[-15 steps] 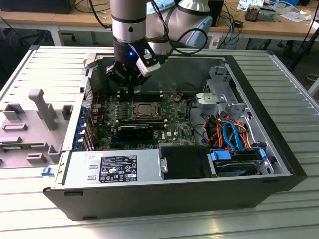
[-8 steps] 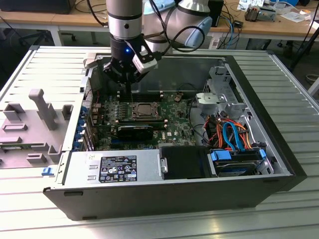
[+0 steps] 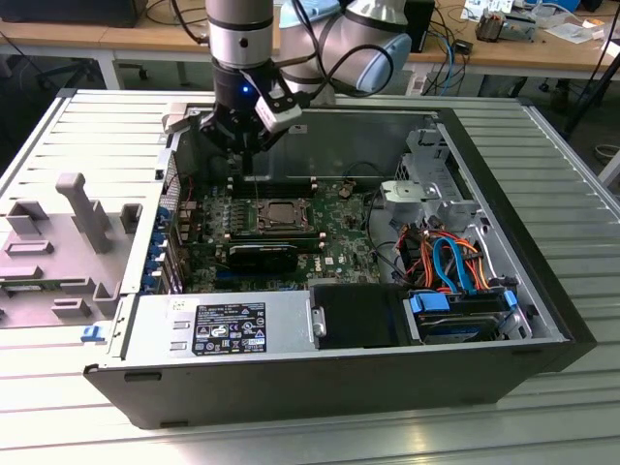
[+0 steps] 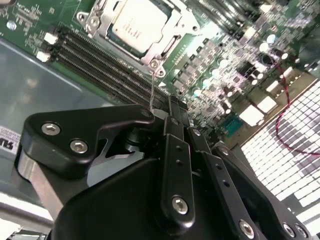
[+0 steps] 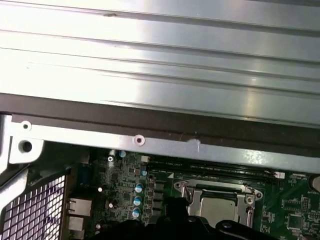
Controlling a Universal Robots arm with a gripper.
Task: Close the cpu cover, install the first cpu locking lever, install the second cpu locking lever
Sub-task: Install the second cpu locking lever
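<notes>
The cpu cover (image 3: 281,215) is a small silvery frame lying flat around the chip on the green board inside the open case. In both wrist views the cpu cover (image 4: 169,42) (image 5: 246,200) rings the bright chip lid. A thin wire locking lever (image 4: 151,87) stands up from the socket's corner, and its upper end reaches my fingertips. My gripper (image 3: 242,172) hangs just behind the socket toward the case's rear wall. The black fingers (image 4: 172,125) are pressed together, with the gripper (image 4: 170,104) tip beside the lever's end. I cannot tell whether the lever is pinched or only touched.
A black oblong block (image 3: 266,254) lies in front of the socket, and a grey power-supply box (image 3: 223,325) sits at the case front. Drives and orange-blue cables (image 3: 455,281) are on the exterior view's right. Memory slots (image 4: 100,60) run beside the socket. A grey fixture (image 3: 77,223) stands outside the case.
</notes>
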